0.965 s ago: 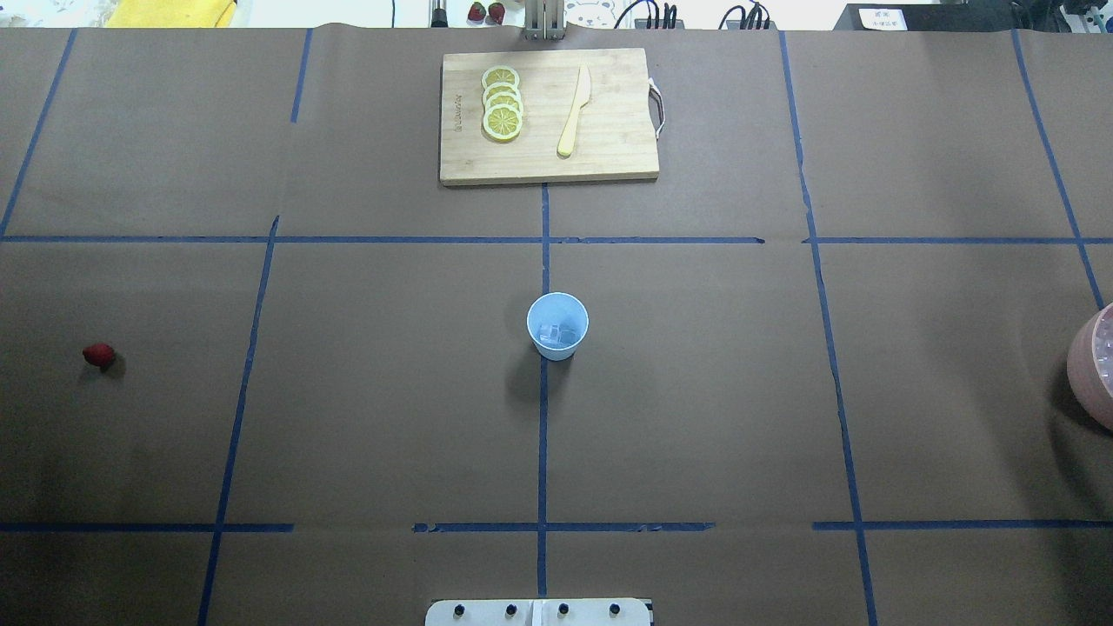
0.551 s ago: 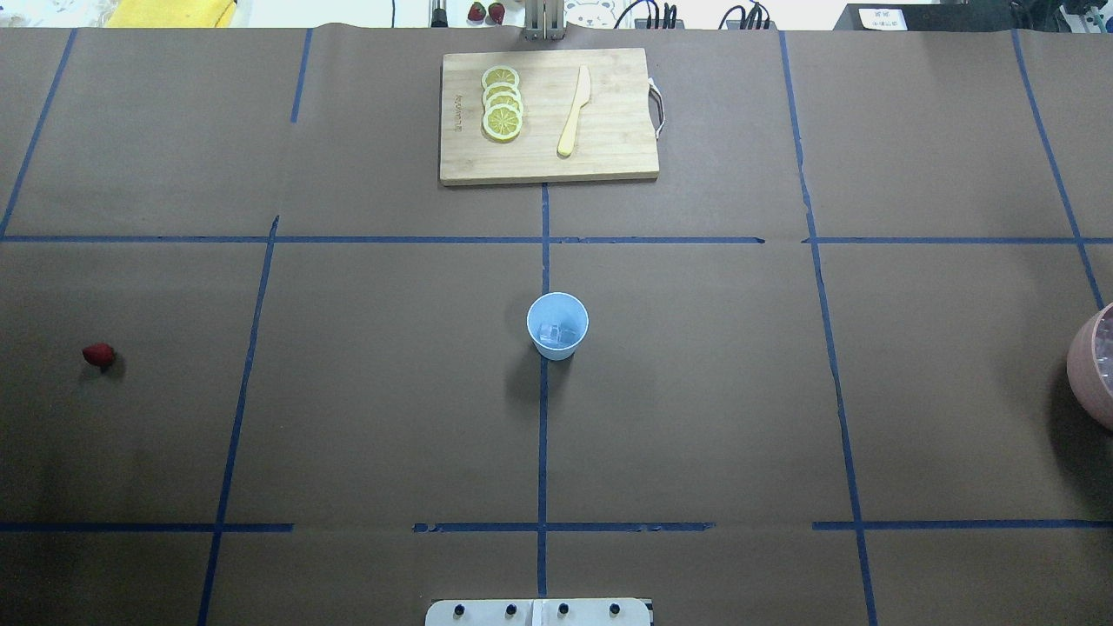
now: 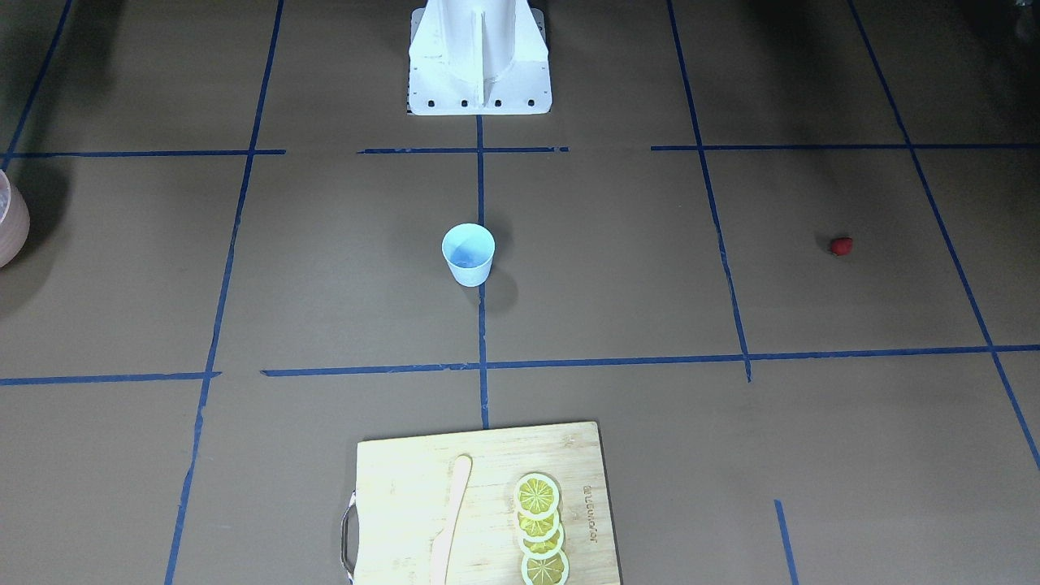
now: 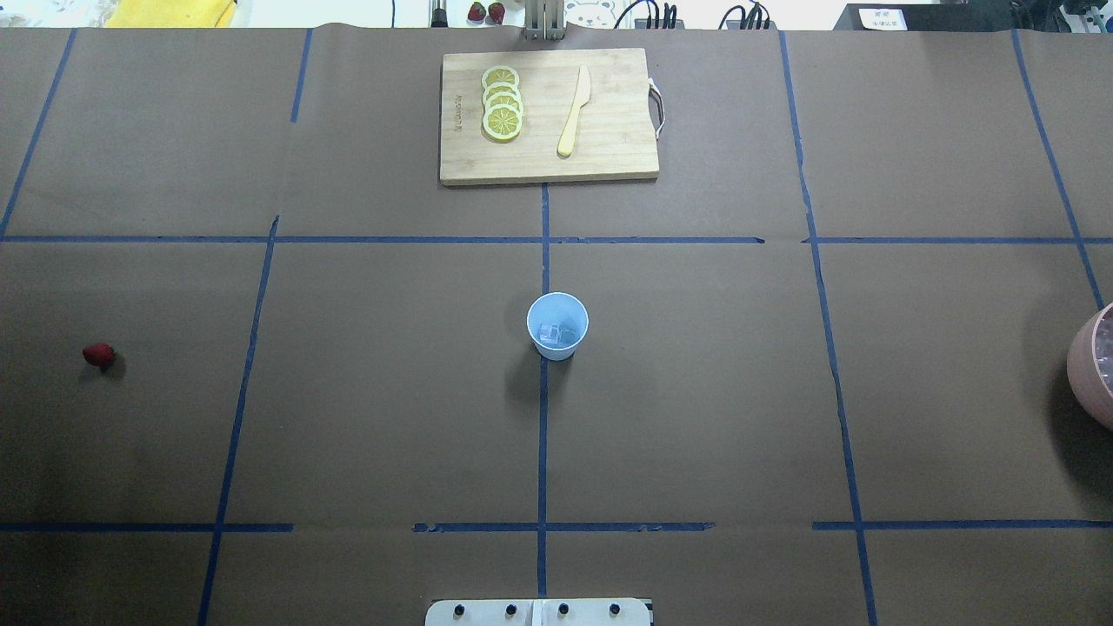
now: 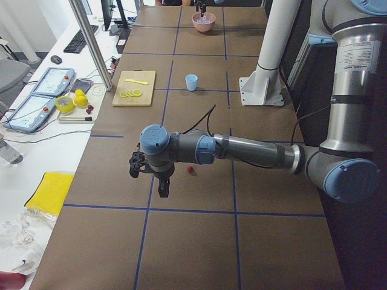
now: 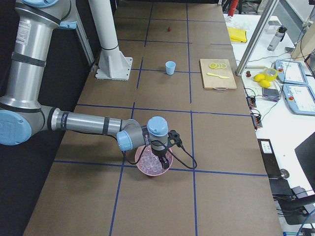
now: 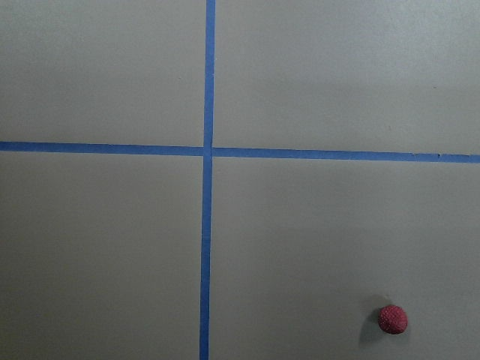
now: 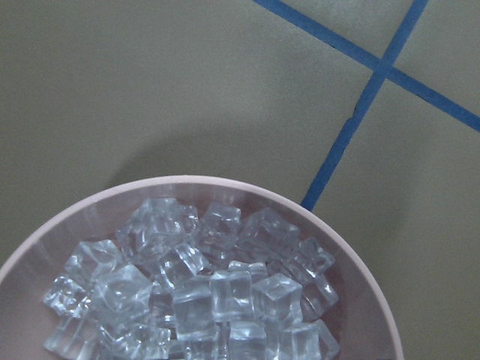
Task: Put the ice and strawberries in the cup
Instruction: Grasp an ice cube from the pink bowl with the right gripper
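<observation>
The pale-blue cup [image 4: 557,326] stands upright mid-table, also seen in the front view [image 3: 468,254]. A few clear ice cubes [image 4: 556,332] lie in its bottom. More ice [image 8: 202,292] fills the pink bowl [image 8: 360,262] under my right wrist. One red strawberry [image 4: 98,354] lies far to the left on the table, and it shows low right in the left wrist view [image 7: 392,319]. My left gripper [image 5: 161,188] hangs high above the table. The right gripper [image 6: 160,158] hovers over the bowl. I cannot tell whether either is open or shut.
A wooden cutting board [image 4: 609,148] at the far edge carries lemon slices [image 4: 502,103] and a pale knife [image 4: 574,111]. The pink bowl [image 4: 1087,374] sits at the right table edge. Blue tape lines grid the brown table. The robot base [image 3: 479,57] stands at the near edge.
</observation>
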`<control>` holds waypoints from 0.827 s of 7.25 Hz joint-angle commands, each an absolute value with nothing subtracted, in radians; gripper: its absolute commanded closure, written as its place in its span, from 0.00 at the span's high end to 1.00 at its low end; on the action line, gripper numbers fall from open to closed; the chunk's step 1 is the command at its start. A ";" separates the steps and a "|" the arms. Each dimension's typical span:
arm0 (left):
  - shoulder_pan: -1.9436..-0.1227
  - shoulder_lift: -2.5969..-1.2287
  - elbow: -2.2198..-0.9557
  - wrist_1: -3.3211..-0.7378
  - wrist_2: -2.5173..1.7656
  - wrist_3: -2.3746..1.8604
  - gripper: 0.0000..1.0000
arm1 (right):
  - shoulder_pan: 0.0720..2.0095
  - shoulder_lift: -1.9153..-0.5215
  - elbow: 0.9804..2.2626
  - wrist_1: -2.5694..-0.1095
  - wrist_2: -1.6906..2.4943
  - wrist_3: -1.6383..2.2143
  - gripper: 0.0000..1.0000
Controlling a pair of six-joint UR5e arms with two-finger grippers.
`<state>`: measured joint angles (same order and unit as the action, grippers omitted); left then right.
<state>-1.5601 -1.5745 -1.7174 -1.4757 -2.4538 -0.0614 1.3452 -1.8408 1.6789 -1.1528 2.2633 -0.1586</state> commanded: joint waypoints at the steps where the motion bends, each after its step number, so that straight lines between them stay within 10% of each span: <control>1: -1.560 -1.554 -1.744 -1.474 -2.454 -0.061 1.00 | 1.324 -1.858 1.680 -1.152 2.253 -0.160 0.82; 6: -1.560 -1.529 -1.763 -1.474 -2.454 -0.063 1.00 | 1.284 -1.884 1.687 -1.150 2.221 -0.164 0.71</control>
<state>-1.5601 -1.5327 -1.7618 -1.4742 -2.4543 -0.0617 1.2888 -1.8777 1.6855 -1.1507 2.2281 -0.1634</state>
